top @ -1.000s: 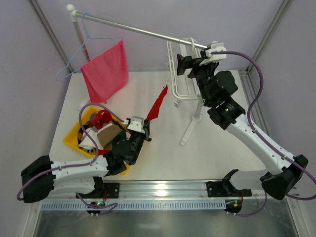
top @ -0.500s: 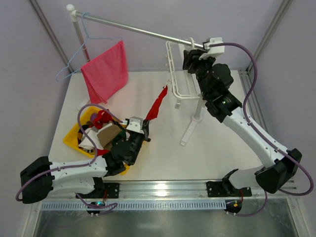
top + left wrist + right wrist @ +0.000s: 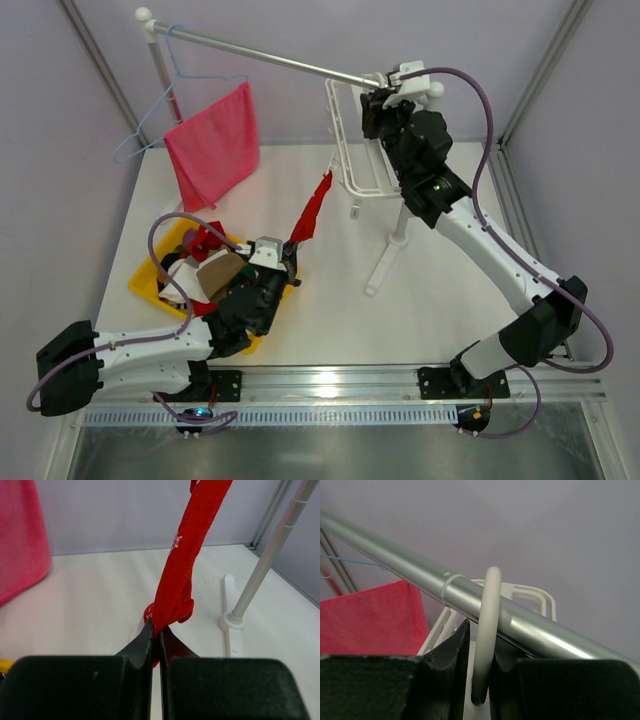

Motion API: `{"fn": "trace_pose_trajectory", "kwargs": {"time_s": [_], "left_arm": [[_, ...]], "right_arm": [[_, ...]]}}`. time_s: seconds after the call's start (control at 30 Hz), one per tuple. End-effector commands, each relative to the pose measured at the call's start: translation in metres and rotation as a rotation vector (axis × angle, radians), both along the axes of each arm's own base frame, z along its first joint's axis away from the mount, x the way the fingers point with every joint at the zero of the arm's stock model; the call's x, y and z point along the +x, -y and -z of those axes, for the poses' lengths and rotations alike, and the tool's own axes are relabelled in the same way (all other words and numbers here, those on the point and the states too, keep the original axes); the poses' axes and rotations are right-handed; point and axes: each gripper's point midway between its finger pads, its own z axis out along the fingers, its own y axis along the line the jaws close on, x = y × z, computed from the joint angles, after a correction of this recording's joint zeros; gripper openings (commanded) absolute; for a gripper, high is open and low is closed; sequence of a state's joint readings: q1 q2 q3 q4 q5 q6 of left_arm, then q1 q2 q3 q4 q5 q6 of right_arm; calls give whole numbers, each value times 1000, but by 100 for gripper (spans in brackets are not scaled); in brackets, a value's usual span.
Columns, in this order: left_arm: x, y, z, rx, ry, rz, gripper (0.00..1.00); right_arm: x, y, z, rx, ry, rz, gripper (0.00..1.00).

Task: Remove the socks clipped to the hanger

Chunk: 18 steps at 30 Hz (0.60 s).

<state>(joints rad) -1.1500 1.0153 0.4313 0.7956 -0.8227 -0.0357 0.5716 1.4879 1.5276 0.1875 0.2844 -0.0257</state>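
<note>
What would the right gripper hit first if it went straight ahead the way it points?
Probably the metal rail, just ahead: the right gripper is shut on the hanger hook looped over it.

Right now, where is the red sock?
Top view, centre: the red sock stretches from the white hanger down to the left gripper, shut on its lower end.

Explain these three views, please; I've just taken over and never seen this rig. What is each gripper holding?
The top view looks down on two robot arms at a white table. The other two pictures come from a camera on each wrist. The left gripper is shut on the lower end of a red sock that stretches up to the white hanger. The right gripper pinches that hanger's hook, which hangs over the metal rail. A yellow tray sits by the left arm, and a pink cloth hangs at left.
</note>
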Motion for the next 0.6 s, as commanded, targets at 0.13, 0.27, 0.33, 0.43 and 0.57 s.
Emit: {"fn": "trace_pose_trajectory", "kwargs": {"time_s": [0.13, 0.27, 0.33, 0.43, 0.57], "left_arm": [[-1, -17, -9, -31, 15, -52, 0], [-2, -19, -12, -37, 18, -55, 0], [-2, -20, -11, -38, 19, -53, 0], [-2, -20, -12, -39, 20, -53, 0], [-2, -19, -13, -36, 20, -52, 0]], "right_arm": [[-2, -25, -38, 46, 79, -113, 20], [0, -38, -40, 45, 80, -137, 20], [-1, -45, -42, 44, 83, -148, 20], [0, -56, -43, 42, 78, -168, 20], [-1, -72, -42, 39, 78, -203, 20]]}}
